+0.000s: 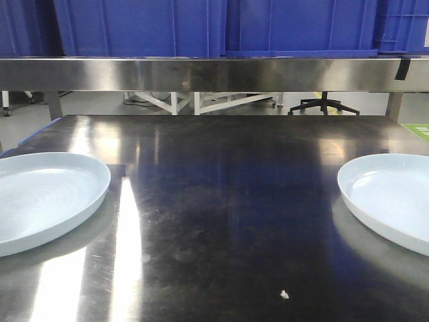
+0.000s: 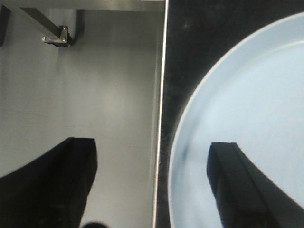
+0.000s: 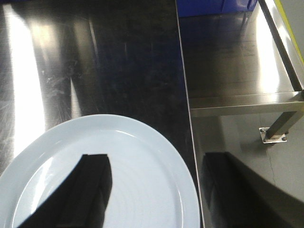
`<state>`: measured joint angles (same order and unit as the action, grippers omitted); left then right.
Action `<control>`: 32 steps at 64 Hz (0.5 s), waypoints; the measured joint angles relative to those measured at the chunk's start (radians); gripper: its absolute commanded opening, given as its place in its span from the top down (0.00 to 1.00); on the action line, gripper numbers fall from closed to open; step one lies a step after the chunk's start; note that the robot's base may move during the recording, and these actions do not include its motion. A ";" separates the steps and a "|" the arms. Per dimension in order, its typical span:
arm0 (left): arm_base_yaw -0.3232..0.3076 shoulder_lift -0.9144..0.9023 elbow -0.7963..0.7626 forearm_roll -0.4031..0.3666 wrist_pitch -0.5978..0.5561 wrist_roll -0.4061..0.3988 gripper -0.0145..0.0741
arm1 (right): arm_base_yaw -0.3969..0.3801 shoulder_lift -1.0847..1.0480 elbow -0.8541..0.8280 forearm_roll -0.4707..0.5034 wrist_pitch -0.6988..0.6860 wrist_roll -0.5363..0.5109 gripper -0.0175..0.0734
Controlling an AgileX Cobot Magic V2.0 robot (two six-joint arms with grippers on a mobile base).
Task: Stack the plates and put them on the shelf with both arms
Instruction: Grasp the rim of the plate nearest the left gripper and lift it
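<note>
Two pale bluish-white plates lie flat on the dark steel table, one at the left edge (image 1: 40, 201) and one at the right edge (image 1: 395, 201). No arm shows in the front view. In the left wrist view my left gripper (image 2: 152, 185) is open and straddles the left plate's (image 2: 247, 109) outer rim. One finger (image 2: 242, 190) hangs over the plate and the other (image 2: 61, 190) past the table edge. My right gripper (image 3: 159, 190) is also open across the right plate (image 3: 123, 161). Its one finger (image 3: 90, 190) is over the plate, the other (image 3: 228, 190) off the table.
A steel shelf (image 1: 214, 74) spans the back of the table, with blue crates (image 1: 141, 27) standing on it. The table edge (image 2: 159, 118) runs just beside the left plate's rim. A bolted leg foot (image 3: 275, 135) and lower steel frame sit right of the table.
</note>
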<state>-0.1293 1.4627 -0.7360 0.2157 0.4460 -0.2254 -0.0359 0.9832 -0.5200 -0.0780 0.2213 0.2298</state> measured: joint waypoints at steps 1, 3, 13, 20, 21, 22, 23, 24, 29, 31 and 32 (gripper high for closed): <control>0.000 0.004 0.000 -0.001 0.000 0.000 0.24 | 0.000 0.000 0.000 0.000 0.000 0.000 0.24; 0.000 0.008 0.000 -0.004 -0.007 -0.002 0.24 | 0.000 0.000 0.000 0.000 0.000 0.000 0.24; 0.000 0.018 0.000 -0.004 -0.025 -0.002 0.28 | 0.000 0.000 0.000 0.000 0.000 0.000 0.24; 0.000 0.020 0.000 -0.008 -0.031 -0.003 0.61 | 0.000 0.000 0.000 0.000 0.000 0.000 0.24; 0.000 0.021 0.000 -0.010 -0.031 -0.003 0.67 | 0.000 0.000 0.000 0.000 0.000 0.000 0.24; 0.000 0.023 0.000 -0.013 -0.031 -0.003 0.76 | 0.000 0.000 0.000 0.000 0.000 0.000 0.24; 0.000 0.023 0.000 -0.016 -0.032 -0.005 0.77 | 0.000 0.000 0.000 0.000 0.000 0.000 0.24; 0.000 0.023 0.000 -0.016 -0.034 -0.005 0.74 | 0.000 0.000 0.000 0.000 0.000 0.000 0.24; 0.000 0.025 0.000 -0.023 -0.038 -0.005 0.70 | 0.000 0.000 0.000 0.000 0.000 0.000 0.24; -0.005 0.025 -0.002 -0.025 -0.035 -0.005 0.71 | 0.000 0.000 0.000 0.000 0.000 0.000 0.24; -0.008 0.025 -0.005 -0.025 -0.031 -0.005 0.71 | 0.000 0.000 0.000 0.000 0.000 0.000 0.24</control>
<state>-0.1370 1.4880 -0.7405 0.1906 0.4148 -0.2304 -0.0359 0.9832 -0.5200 -0.0780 0.2213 0.2298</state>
